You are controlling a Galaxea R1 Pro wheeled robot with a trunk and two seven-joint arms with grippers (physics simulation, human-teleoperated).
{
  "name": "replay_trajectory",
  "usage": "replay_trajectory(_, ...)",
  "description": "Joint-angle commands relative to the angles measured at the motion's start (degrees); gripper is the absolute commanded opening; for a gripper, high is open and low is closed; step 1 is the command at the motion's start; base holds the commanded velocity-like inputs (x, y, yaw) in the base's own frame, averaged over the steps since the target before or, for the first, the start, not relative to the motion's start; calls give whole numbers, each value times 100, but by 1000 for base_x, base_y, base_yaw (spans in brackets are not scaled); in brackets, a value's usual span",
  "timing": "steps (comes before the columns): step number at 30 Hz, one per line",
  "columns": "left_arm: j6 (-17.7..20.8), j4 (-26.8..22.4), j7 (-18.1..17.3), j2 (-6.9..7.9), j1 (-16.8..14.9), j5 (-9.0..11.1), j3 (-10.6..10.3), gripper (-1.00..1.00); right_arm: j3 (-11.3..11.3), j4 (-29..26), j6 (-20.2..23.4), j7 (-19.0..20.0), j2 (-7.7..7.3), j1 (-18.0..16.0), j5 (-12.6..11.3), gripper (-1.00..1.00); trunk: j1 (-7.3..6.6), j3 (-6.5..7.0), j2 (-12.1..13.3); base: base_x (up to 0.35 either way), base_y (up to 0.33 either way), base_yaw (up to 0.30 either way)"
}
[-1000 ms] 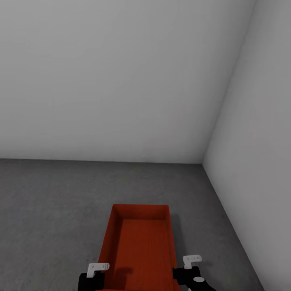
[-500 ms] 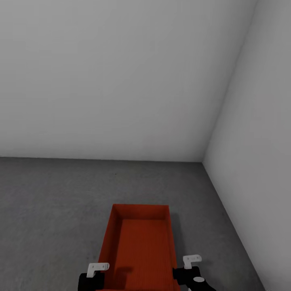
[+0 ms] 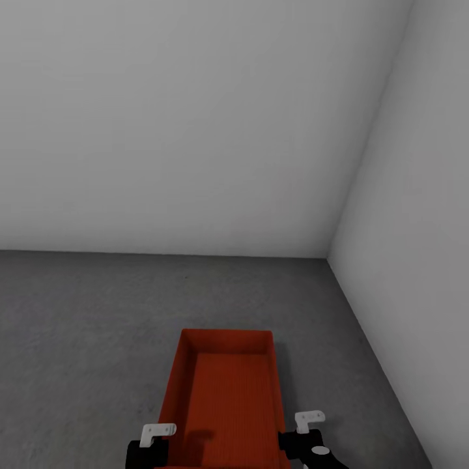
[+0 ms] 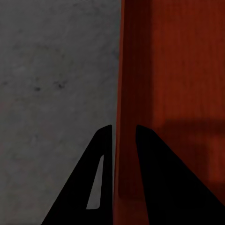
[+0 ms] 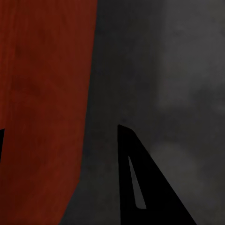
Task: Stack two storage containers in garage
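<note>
Near the garage's far right corner, the storage container (image 3: 227, 397) is held above the floor (image 3: 85, 339), its long wall pinched by the left hand (image 4: 123, 133), while the right hand (image 5: 61, 133) is spread wide.

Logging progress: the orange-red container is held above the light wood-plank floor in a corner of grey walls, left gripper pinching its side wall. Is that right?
Not quite. The floor under the orange-red container is rough dark-grey concrete, not light wood planks, as the head view shows. The rest holds: pale-grey walls meet in a corner, and the left wrist view shows the left gripper with a finger on either side of the container's side wall.
</note>
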Motion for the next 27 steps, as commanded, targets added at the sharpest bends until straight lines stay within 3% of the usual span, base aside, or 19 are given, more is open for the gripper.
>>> replay_trajectory(1,-19,-2,83,3,-4,-11,26,-100,29,9,-11,-56,-3,-3,20,-100,-1,-4,-2,0,0,0)
replay_trajectory(10,-20,-4,81,2,-4,-11,25,-100,29,9,-11,-56,-3,-3,18,-100,-1,-4,-2,0,0,0)
replay_trajectory(15,-20,-3,83,2,-4,-11,25,-100,29,9,-11,-56,-3,-3,18,-100,109,-94,-202,0,0,0)
replay_trajectory(27,-17,-2,84,3,-4,-11,28,-100,29,9,-11,-56,-3,-3,19,-100,197,-166,-363,0,0,0)
